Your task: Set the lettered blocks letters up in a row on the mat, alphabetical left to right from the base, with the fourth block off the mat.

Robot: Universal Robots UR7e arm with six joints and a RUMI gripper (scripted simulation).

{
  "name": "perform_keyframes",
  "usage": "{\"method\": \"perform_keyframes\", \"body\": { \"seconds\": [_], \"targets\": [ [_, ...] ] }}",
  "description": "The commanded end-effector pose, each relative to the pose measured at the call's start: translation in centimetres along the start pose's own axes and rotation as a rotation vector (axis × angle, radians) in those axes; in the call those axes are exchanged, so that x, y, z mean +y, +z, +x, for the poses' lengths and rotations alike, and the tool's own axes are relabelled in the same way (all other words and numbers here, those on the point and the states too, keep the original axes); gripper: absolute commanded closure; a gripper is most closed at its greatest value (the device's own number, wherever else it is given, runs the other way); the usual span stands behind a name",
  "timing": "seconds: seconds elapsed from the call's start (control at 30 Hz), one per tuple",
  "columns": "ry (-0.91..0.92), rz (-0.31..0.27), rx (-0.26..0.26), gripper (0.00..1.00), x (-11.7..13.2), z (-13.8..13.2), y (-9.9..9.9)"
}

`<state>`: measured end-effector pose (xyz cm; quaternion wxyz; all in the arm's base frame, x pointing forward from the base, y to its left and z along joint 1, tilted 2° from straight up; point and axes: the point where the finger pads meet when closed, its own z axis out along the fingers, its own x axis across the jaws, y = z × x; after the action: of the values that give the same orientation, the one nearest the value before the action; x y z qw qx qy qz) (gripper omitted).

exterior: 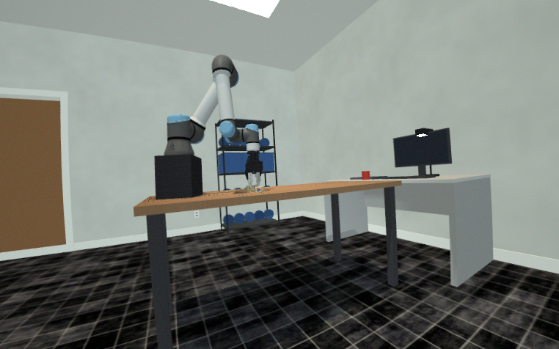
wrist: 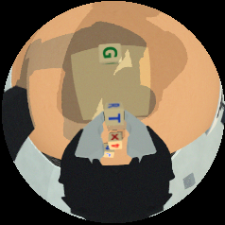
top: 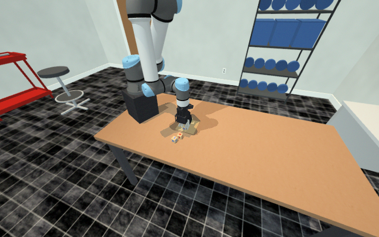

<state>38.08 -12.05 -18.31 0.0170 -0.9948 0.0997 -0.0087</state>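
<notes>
1. Top: the fingers [top: 188, 125] [exterior: 249, 178] were over the mat [top: 191, 132] [wrist: 109, 85]; two loose blocks [top: 180, 135] [wrist: 114, 136] lay off it, on the tabletop [top: 243, 147] [exterior: 316, 189] [wrist: 43, 95].
2. Exterior: the fingers stood low.
3. Wrist: they clamped the T block [wrist: 113, 117], apart from the G block [wrist: 110, 53]. Placing seemed in hand; next needed careful alignment, then release.

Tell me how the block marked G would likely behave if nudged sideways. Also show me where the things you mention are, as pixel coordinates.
The G block [wrist: 110, 54] would probably slide rather than roll, given its boxy shape and flat top. It looks rigid, so it likely wouldn't squash. Lying flat on the mat [wrist: 90, 90], it seems unlikely to tip under a low push.
</notes>
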Motion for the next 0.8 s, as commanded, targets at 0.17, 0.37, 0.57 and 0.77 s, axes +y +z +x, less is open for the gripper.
{"method": "perform_keyframes", "body": {
  "seconds": [0.17, 0.37, 0.57, 0.77],
  "targets": [
    [-0.001, 0.001, 0.001, 0.91, -0.12, -0.05, 0.0],
    [-0.001, 0.001, 0.0, 0.91, -0.12, -0.05, 0.0],
    [-0.001, 0.001, 0.0, 0.91, -0.13, -0.06, 0.05],
    [-0.001, 0.001, 0.0, 0.91, -0.12, -0.04, 0.24]
  ]
}}
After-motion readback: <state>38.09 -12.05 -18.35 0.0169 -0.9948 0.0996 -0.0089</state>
